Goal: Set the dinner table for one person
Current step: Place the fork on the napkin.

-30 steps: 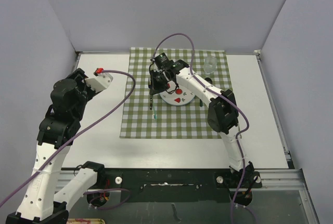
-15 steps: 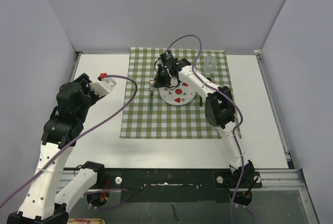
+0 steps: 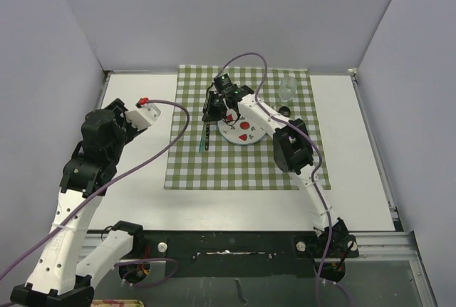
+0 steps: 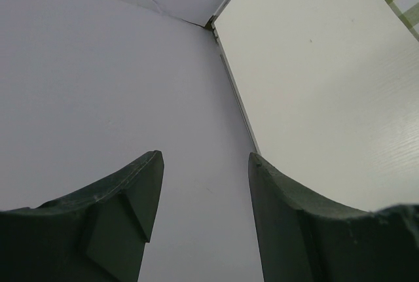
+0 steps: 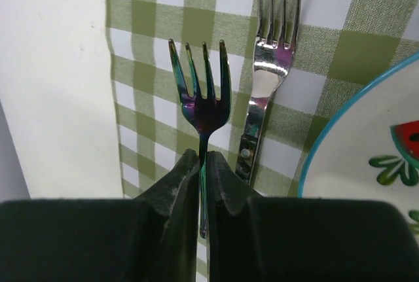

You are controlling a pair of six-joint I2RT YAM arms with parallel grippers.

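Right wrist view: the right gripper [image 5: 203, 159] is clamped tight on the handle of a small iridescent fork [image 5: 200, 99]. The fork's tines point away over the green-and-white checked cloth [image 5: 141, 92], just beside a silver fork [image 5: 267, 79] lying next to a teal-rimmed plate [image 5: 353, 158]. The cloth lies across the middle of the counter [image 3: 356, 143], a large flat white rectangle with metal-railed edges, set between grey walls. The left gripper [image 4: 204, 164] hangs with its fingers apart, holding nothing, over the counter left of the cloth.
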